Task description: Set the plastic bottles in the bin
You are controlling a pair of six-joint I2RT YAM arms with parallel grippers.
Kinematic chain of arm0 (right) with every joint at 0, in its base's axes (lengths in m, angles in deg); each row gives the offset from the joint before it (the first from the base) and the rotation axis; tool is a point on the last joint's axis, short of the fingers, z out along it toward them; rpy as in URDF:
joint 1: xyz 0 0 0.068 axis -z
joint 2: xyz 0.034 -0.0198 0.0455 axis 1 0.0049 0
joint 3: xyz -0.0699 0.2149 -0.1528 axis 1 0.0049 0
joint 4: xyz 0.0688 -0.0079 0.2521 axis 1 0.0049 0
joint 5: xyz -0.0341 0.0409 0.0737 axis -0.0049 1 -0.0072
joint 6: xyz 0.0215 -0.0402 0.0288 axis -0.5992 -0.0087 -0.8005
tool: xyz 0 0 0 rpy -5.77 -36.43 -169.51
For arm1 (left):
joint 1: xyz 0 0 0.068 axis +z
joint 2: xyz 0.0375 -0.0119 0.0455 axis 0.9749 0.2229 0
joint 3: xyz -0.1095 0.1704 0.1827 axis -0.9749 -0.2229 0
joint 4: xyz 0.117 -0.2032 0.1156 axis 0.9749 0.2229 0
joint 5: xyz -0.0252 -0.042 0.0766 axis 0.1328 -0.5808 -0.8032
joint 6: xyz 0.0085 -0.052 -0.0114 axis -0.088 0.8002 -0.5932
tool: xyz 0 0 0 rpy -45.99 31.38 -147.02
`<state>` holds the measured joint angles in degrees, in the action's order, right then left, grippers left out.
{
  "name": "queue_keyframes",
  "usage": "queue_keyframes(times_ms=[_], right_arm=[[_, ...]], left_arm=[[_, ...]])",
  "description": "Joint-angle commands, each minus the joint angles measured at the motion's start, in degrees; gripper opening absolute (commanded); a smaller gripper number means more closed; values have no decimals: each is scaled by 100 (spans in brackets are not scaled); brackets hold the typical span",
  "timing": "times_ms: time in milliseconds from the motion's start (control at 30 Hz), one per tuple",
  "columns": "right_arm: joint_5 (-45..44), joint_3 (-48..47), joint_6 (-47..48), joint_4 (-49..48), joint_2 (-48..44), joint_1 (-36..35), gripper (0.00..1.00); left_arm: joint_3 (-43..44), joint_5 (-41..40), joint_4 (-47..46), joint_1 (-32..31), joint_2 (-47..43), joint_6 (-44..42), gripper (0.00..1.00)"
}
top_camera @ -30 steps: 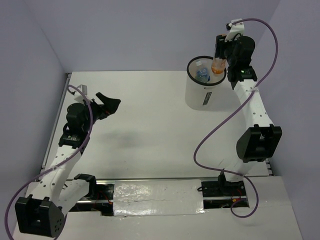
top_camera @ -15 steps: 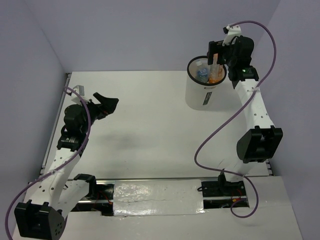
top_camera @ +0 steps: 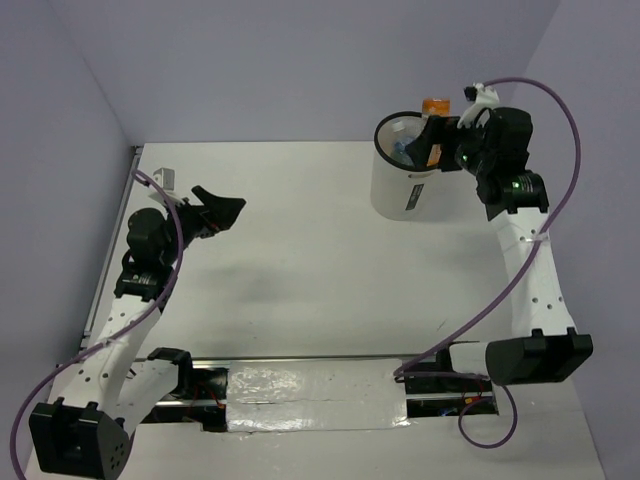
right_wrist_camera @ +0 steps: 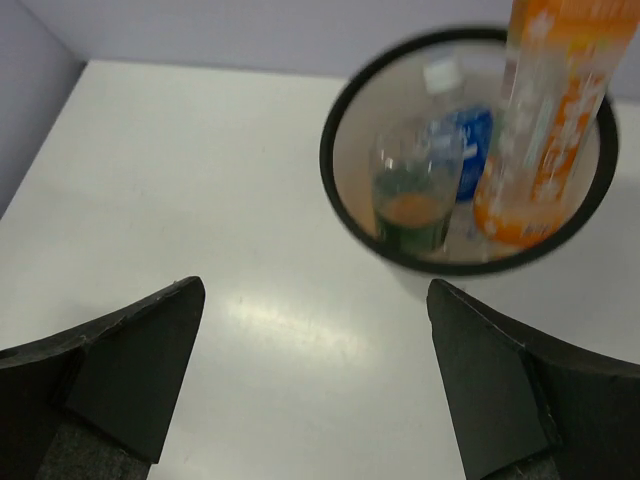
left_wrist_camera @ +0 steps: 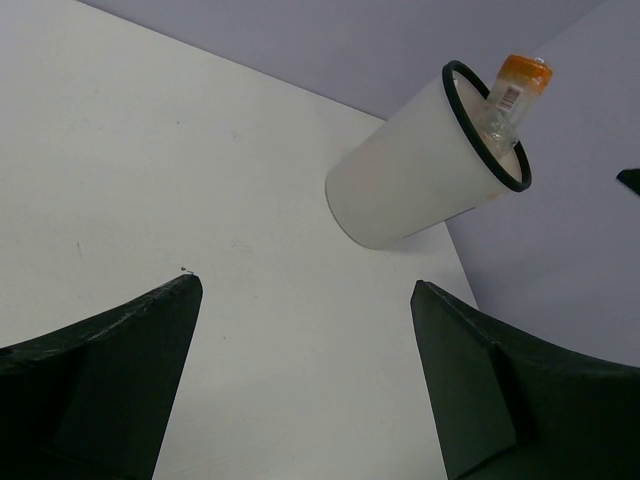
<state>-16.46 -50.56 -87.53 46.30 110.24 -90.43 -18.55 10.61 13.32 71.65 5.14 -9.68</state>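
**A:** How do the claws stand?

**B:** The right gripper [right_wrist_camera: 313,290] is spread wide with nothing between its fingers. It hangs at the right side of the bin [top_camera: 400,190], about level with the rim. The left gripper [left_wrist_camera: 305,288] is just as wide and empty, over the table [top_camera: 300,250] at the left, well apart from the bin.

**A:** And the bottles?

**B:** In the bin, at the table's far right. An orange bottle [right_wrist_camera: 545,120] leans on the wall, with its cap above the black rim. A clear bottle with a blue label [right_wrist_camera: 465,140] and a clear, green-tinted cup [right_wrist_camera: 410,200] sit lower. That wrist view is blurred.

**A:** What could go wrong?

**B:** The tall one, I'd say. It pokes out close to the open fingers, so a low sideways pull-away could clip it and lever it out. It could also shove the bin, which looks like a light, smooth cylinder that would slide or tip on the slick white table.

**A:** Textures?

**B:** The bottles are thin, glossy and round, and would probably roll if spilled. The fingers are matte black wedges.
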Motion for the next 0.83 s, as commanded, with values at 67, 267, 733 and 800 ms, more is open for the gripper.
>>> queue_keyframes(times_ms=[67,267,733,800], right_arm=[[-120,754,-272,419,-779,18,100],[-418,1623,-150,622,-1640,18,100],[-972,2478,17,832,-2644,18,100],[-990,2531,105,771,-2732,18,100]], left_arm=[[419,376,-452,29,88,18,99],[481,561,-645,29,238,158,99],[384,675,-567,29,71,264,99],[367,666,-514,29,18,246,100]])
